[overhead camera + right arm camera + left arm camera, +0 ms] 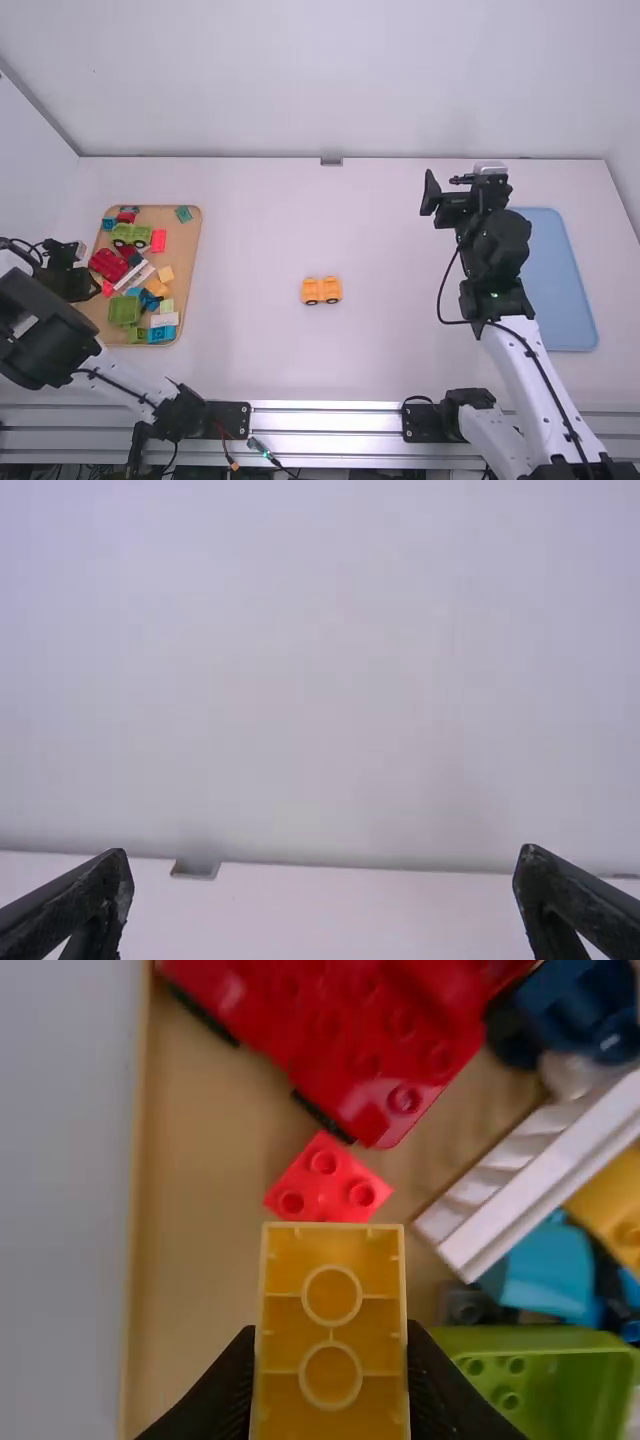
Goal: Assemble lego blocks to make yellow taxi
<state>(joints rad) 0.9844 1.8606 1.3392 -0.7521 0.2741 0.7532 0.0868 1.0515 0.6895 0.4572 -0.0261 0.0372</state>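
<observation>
Left wrist view: left pincer (330,1360) gripping yellow studded plastic block (331,1330); likely picking stage. Next: rightward to orange wheeled plastic base (321,290). Right pincer (325,860): open.

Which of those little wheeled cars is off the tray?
The orange-yellow one, alone on the white table; the green car and the red car are on the tan tray.

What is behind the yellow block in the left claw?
A small red block peeks out past the yellow block, with the tan tray beyond. Whatever lies directly behind is covered.
</observation>
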